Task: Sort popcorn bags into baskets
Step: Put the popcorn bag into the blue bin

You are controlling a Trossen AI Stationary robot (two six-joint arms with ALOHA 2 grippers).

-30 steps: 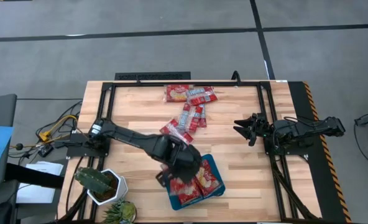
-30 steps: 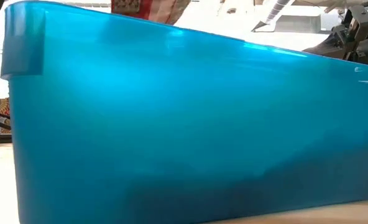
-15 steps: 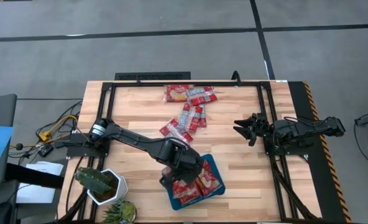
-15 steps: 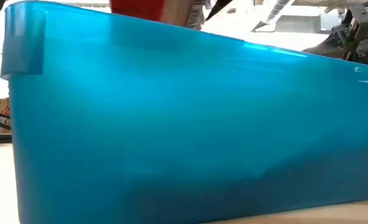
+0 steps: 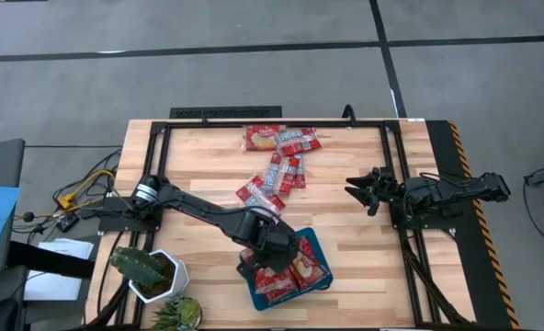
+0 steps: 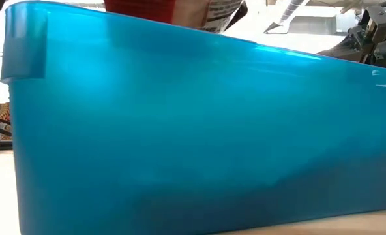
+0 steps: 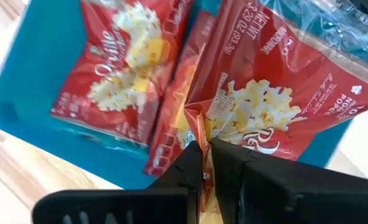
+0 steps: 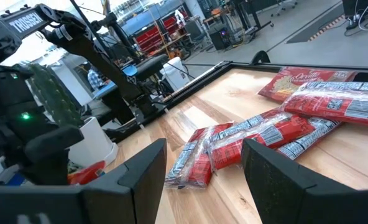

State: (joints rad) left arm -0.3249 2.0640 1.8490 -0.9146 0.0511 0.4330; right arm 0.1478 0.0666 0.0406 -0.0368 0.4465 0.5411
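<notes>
A red popcorn bag (image 7: 268, 93) with a yellow popcorn picture hangs over the teal-blue basket (image 5: 315, 241), pinched at one edge by the left gripper (image 7: 204, 163), whose dark fingers (image 7: 187, 165) are clamped together on the packet's crimped seam. In the left wrist view the held bag sits above two more wide bags already lying in the basket: one flat on the floor of it (image 7: 125, 68) and another (image 7: 174, 118) tilted beside it, partly under the held one. In the low view the basket's blue wall (image 6: 193, 130) fills nearly everything, with the red and white lower part of the held bag (image 6: 173, 8) showing just above its rim.

The basket lies on the near part of the wooden tabletop (image 5: 355, 239), about midway between the two arms. Beyond it, near the middle of the tabletop, lies a loose cluster of narrower red packets with silver marks (image 5: 274, 182); further back, by the far edge, a wider bag and more narrow packets overlap (image 5: 279, 139).

The right gripper (image 5: 357, 190) waits well apart at the right side, low over the tabletop, its fingers (image 8: 140, 171) spread with nothing between them, facing the cluster of packets (image 8: 258, 134).

A white pot with a cactus (image 5: 148, 271) stands at the near left corner.
</notes>
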